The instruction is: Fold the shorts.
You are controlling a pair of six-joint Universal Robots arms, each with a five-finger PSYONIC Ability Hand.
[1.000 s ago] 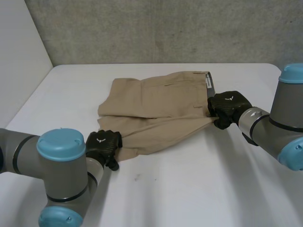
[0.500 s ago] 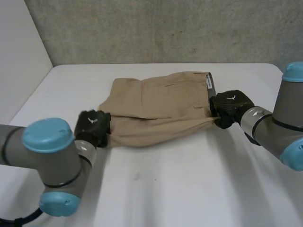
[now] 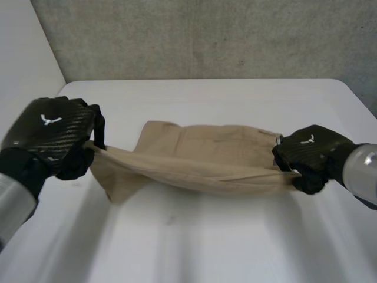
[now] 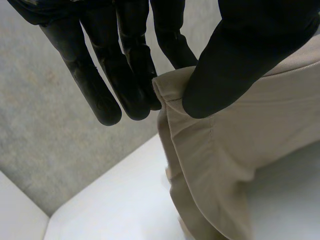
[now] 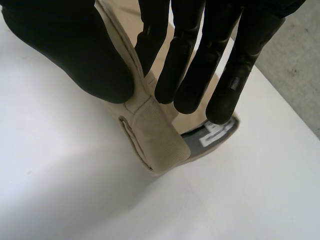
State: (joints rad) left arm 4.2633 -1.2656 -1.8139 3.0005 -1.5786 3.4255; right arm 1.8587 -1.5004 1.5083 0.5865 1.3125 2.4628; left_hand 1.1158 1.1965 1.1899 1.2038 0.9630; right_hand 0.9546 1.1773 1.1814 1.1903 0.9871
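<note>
Pinching shorts (image 3: 200, 159) stretched between left hand (image 3: 50, 135), right hand (image 3: 309, 156).

Open table (image 3: 235, 236) near and far — shorts (image 3: 206, 156) span the middle, seemingly part-lifted.

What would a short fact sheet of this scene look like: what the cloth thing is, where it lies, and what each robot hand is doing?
Item: tan shorts
Surface: white table
Left robot hand: raised above the table, thumb and fingers pinching a leg-end corner
Right robot hand: low near the table, thumb and fingers pinching the waistband end
Cloth state: near edge stretched between the two hands, the rest lying on the table
Fold: not yet done
</note>
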